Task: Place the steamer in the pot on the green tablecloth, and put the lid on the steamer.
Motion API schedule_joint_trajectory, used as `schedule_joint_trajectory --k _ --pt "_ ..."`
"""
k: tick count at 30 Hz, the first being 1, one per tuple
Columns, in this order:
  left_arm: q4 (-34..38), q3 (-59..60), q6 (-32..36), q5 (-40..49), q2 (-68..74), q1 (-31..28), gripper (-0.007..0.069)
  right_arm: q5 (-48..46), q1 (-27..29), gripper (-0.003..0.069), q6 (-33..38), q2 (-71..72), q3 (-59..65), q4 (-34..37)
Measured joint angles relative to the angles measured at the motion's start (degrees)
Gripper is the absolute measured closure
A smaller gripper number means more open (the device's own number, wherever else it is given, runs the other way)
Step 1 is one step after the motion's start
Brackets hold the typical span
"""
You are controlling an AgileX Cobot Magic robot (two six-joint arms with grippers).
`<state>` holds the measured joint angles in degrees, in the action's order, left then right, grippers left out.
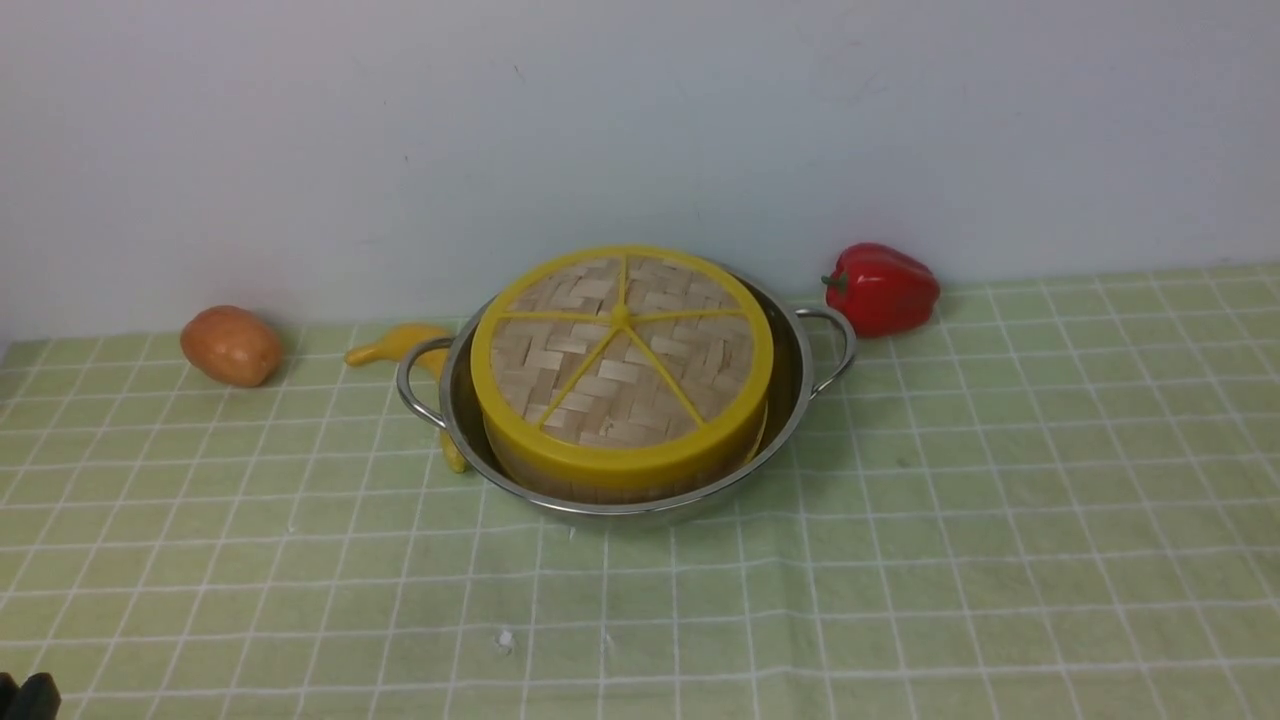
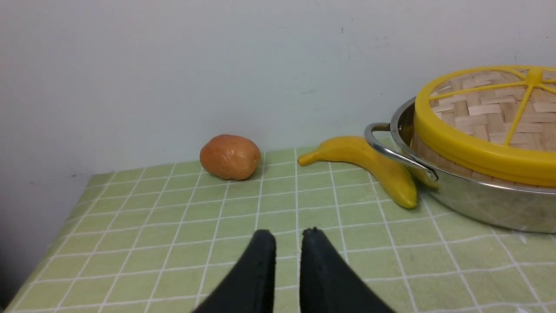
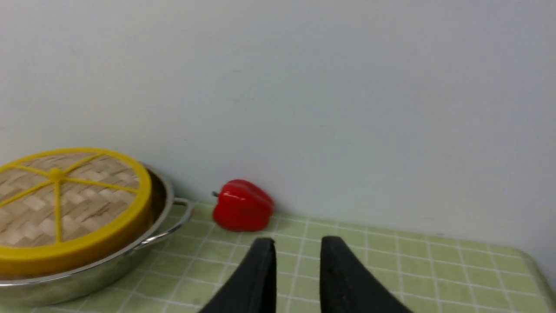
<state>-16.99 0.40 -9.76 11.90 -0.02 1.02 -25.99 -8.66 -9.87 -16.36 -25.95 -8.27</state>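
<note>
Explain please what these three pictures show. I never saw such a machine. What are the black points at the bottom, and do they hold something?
It is a robot with two arms. One camera looks forward between them; two sit on the wrists. The black points are the left gripper and right gripper, jaws slightly apart, holding nothing. On the green tablecloth stands a pot with the steamer inside and the lid on top. Around it lie a potato, banana and red pepper.

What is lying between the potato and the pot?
A yellow banana lies between the potato and the pot, its middle tucked under the pot's left handle. The left wrist view shows this best.
</note>
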Motion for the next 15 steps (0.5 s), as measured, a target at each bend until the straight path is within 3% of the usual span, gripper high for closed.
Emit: schedule_joint_trajectory --k 7,15 --pt "0.0 0.0 0.0 0.0 0.0 0.0 0.0528 8.2 6.0 0.0454 -0.2 7.2 11.6 0.5" --pt "0.0 0.0 0.0 -0.1 0.0 0.0 0.0514 13.5 6.6 0.0431 -0.2 15.7 21.2 0.3"
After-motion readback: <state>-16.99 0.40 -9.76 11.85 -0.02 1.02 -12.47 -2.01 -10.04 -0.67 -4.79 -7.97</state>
